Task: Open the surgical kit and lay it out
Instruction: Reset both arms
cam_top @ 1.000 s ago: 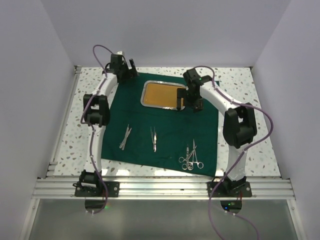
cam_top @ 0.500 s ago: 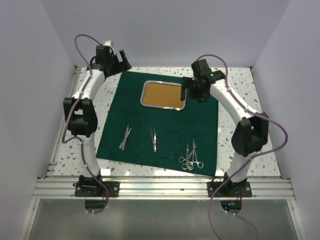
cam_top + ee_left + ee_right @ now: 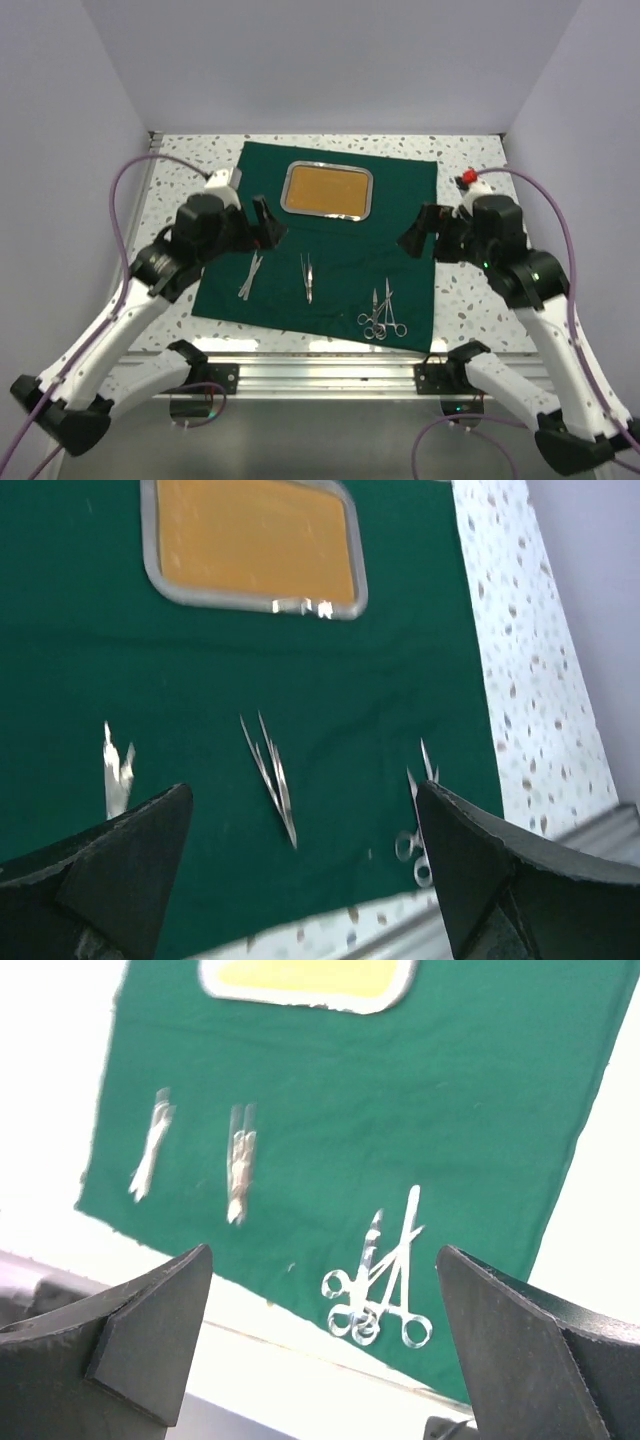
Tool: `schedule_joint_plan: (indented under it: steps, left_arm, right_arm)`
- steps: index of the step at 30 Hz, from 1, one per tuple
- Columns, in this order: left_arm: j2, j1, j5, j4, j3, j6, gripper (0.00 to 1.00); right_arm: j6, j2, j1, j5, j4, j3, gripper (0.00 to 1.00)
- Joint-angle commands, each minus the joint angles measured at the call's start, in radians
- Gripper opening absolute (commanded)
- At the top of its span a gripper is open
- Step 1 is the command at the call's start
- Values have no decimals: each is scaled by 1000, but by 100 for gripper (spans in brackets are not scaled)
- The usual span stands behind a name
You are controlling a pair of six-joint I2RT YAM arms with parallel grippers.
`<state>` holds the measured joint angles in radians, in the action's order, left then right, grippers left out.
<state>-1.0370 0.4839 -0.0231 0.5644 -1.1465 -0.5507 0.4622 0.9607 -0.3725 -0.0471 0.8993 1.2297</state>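
The dark green cloth [image 3: 345, 250] lies spread flat on the table. At its far end stands the steel tray [image 3: 328, 190] with nothing on its orange-brown floor. Nearer me lie one pair of tweezers [image 3: 252, 273], a second pair [image 3: 308, 277] and a cluster of ring-handled scissors and forceps [image 3: 382, 315]. My left gripper [image 3: 268, 225] hovers open above the cloth's left side, holding nothing. At the cloth's right edge my right gripper [image 3: 416, 232] hangs open and holds nothing. The left wrist view shows the tray [image 3: 255, 540] and tweezers [image 3: 272, 778]. The right wrist view shows the scissors [image 3: 385, 1295].
Speckled white tabletop [image 3: 480, 300] surrounds the cloth. An aluminium rail [image 3: 330, 375] runs along the near edge, with both arm bases bolted to it. Pale walls close in the left, right and far sides. Purple cables loop off both arms.
Both arms have risen from beside the tray at the far end and now hover high about halfway down the cloth. The right gripper's jaws have spread wider.
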Motion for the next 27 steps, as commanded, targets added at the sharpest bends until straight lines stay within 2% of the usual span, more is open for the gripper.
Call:
schedule_joint_plan:
  steps: [1, 4, 7, 13, 19, 27]
  left_arm:
    - [199, 158, -101, 98, 161, -225, 97]
    - [343, 240, -110, 141, 252, -284, 96]
    - [403, 245, -127, 204, 261, -261, 96]
    - [356, 245, -169, 284, 194, -212, 95]
    - [328, 245, -192, 290, 153, -200, 95]
    - [272, 245, -218, 322, 102, -123, 99]
  right_arm:
    - [12, -210, -2, -126, 0, -83, 99]
    - [29, -345, 0, -123, -8, -117, 99]
    - [27, -369, 0, -135, 32, -115, 99]
    - [27, -402, 0, -152, 92, -81, 99]
    - [29, -424, -2, -137, 139, -39, 99]
    - [92, -416, -2, -157, 107, -71, 99]
